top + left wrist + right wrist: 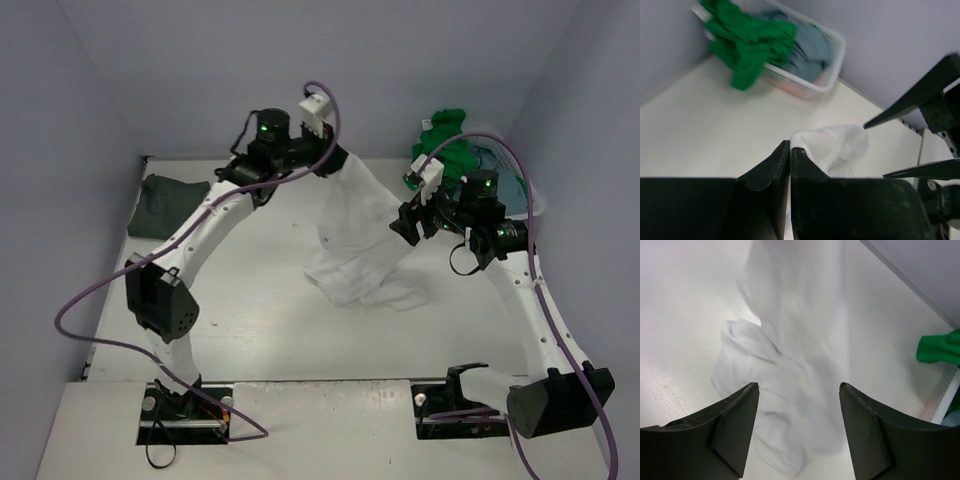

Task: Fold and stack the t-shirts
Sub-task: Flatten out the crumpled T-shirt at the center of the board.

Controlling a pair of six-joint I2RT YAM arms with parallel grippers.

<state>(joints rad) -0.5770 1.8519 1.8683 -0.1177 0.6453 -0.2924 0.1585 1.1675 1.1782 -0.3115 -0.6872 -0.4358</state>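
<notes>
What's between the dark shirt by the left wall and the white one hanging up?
In the top view, the left arm crosses above that stretch. Otherwise the table is bare between the dark grey shirt and the white shirt.

Scene evenly, softly lit from above; only faint shadows seen on table [260, 330]. White t-shirt [790, 365] motion-blurred in right wrist view; basket [795, 85] softened in left wrist view.
</notes>
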